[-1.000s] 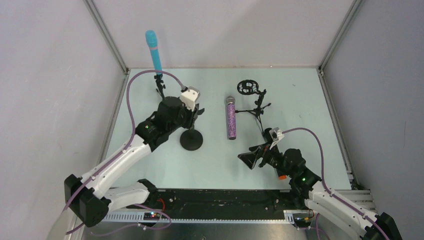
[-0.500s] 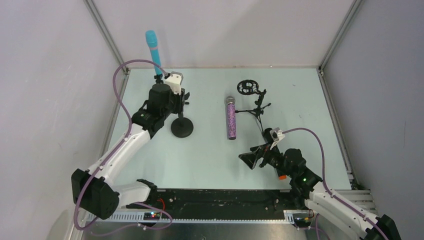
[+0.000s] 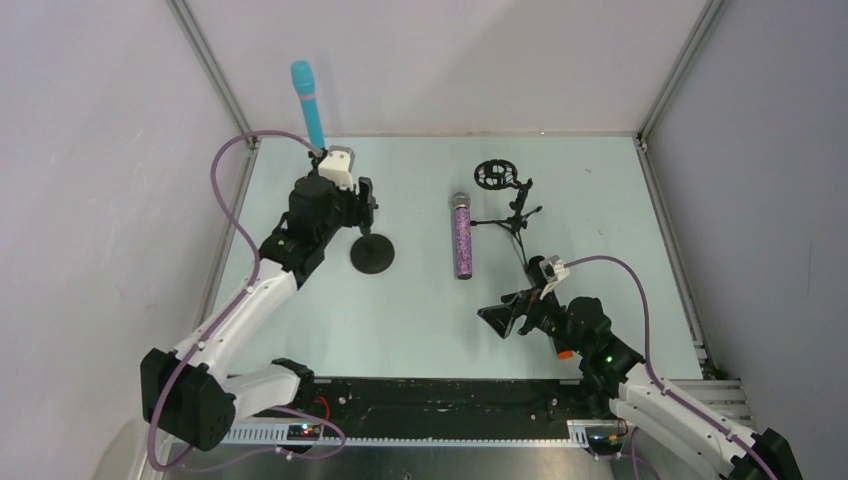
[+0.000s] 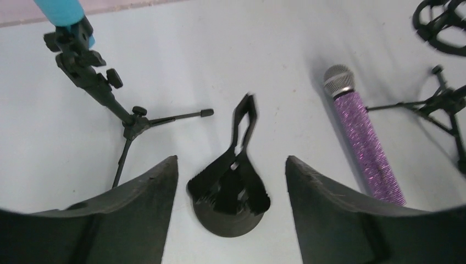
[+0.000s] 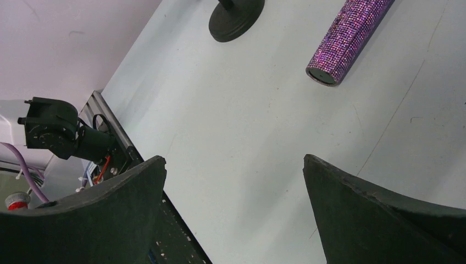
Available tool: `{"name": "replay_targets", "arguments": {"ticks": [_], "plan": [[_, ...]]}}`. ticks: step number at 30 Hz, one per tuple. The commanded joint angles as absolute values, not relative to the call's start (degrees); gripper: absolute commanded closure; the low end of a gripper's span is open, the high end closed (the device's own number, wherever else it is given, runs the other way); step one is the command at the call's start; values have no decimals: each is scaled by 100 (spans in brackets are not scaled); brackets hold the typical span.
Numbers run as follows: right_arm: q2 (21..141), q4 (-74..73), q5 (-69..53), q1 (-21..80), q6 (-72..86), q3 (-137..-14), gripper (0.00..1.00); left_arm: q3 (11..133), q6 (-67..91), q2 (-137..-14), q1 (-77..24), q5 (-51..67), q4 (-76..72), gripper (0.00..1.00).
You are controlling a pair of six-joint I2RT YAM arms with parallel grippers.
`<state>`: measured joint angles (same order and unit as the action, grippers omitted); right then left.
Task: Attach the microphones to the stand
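A light blue microphone [image 3: 308, 103] stands clipped in a small tripod stand [image 4: 104, 93] at the back left. The purple glitter microphone [image 3: 462, 238] lies flat mid-table, silver head away from me. A round-base stand [image 3: 372, 254] with an upright clip [image 4: 244, 118] stands on its own. My left gripper [image 4: 231, 162] hovers open above it, fingers either side and not touching. My right gripper [image 3: 508, 310] is open and empty over bare table, near the purple microphone's butt end [image 5: 343, 44]. An orange tip [image 3: 565, 354] shows under my right arm.
A second tripod stand [image 3: 515, 215] with a ring-shaped shock mount [image 3: 495, 175] stands at the back right, beside the purple microphone. White enclosure walls close in the table on three sides. The black rail with the arm bases [image 3: 440, 395] runs along the near edge.
My left gripper carried the round-base stand back and left, then opened and let it go. The right arm has not moved.
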<state>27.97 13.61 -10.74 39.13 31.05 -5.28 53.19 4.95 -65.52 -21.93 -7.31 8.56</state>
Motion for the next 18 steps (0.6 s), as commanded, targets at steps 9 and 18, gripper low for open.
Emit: {"name": "replay_targets", "arguments": {"ticks": [9, 18], "plan": [[2962, 1339, -942, 3880, 2977, -977, 0, 5115, 589, -5426, -2166, -752, 371, 0], [3074, 884, -792, 3816, 2257, -1861, 1, 4562, 954, -4105, -2174, 325, 362, 0]]}}
